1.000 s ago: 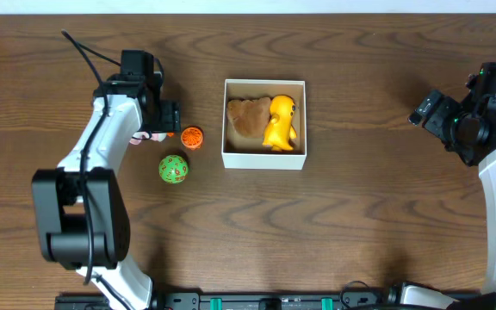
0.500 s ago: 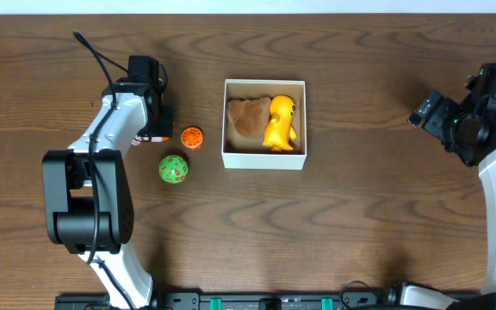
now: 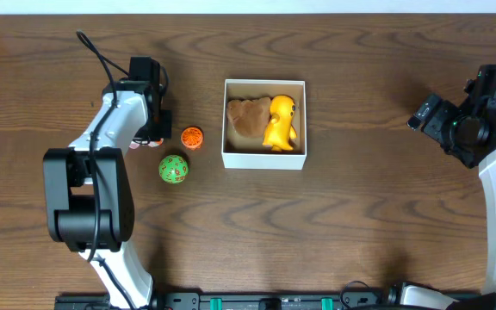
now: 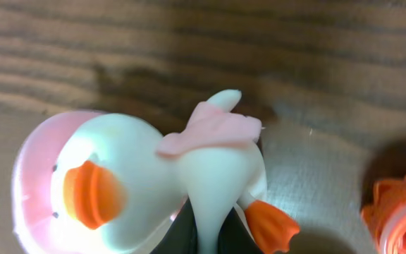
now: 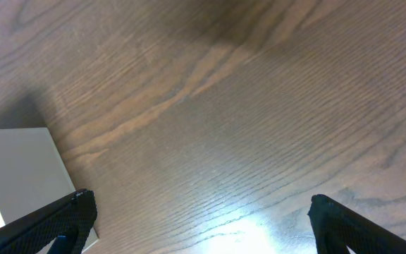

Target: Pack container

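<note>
The packing is judged about half done. Two toys, a brown toy (image 3: 246,116) and a yellow duck (image 3: 280,120), are laid inside the one container (image 3: 263,160). Three are left outside, on its left: an orange toy (image 3: 192,136), a green ball (image 3: 173,169) and a white and pink duck (image 4: 118,183). The left gripper (image 3: 155,131) is placed at this duck, but its grip cannot be told. The right gripper (image 5: 199,212), far right of the container, is spread wide and empty.

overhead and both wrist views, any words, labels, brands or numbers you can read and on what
None: no words, numbers or logos can be read in any view. The container has plain white walls, the green ball bears only orange spots, and the white duck toy has no print.
</note>
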Tool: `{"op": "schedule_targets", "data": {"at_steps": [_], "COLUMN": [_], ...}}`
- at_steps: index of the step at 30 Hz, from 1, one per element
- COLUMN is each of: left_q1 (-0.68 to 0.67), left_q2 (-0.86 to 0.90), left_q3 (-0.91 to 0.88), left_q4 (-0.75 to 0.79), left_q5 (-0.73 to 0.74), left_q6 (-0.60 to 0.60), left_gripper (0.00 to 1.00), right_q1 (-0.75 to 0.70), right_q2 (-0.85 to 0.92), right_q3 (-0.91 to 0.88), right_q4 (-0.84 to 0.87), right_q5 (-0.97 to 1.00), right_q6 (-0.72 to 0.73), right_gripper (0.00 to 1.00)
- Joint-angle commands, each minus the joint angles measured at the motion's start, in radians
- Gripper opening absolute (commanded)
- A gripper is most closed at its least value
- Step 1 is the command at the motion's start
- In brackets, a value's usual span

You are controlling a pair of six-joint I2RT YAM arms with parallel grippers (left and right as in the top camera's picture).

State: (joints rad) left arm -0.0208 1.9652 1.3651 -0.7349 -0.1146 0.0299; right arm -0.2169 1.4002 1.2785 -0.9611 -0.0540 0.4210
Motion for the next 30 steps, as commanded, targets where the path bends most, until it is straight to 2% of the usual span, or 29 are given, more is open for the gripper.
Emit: {"op": "schedule_targets", "data": {"at_steps": [1,7,14,16,22,30], "left_q1": [-0.011,-0.095,-0.322,-0.395,-0.570,-0.615], "left_q2": [-0.093,-0.280,-0.439,-0.443,-0.393,-0.240], "left_q3": [0.054,0.100,0.100,0.100,0.100,0.100], "left_q4": [-0.076,-0.206,-0.259,-0.249,-0.152,-0.080], "left_q5": [-0.033,-0.032,-0.028,-0.028,-0.029,-0.029], "left_q6": [0.003,-0.013,-0.195,-0.231,-0.234,-0.234], "left_gripper": [0.06,0.06,0.06,0.06,0.06,0.06], "right_q1": [-0.005,-0.005,-0.005,-0.005,-0.005,-0.004], "right_q2": [0.003,0.003,0.003,0.003,0.003,0.003], "right_q3": [0.000,0.000,0.000,0.000,0.000,0.000], "right_q4": [-0.002,-0.004,-0.004,-0.004,-0.005,-0.009], "right_q5": [-0.007,-0.015,-0.015,-0.015,-0.015,-0.026], "right_q6": [0.012,0.012,0.012,0.012,0.012,0.012], "right_gripper": [0.99,0.99,0.99,0.99,0.99,0.99]}}
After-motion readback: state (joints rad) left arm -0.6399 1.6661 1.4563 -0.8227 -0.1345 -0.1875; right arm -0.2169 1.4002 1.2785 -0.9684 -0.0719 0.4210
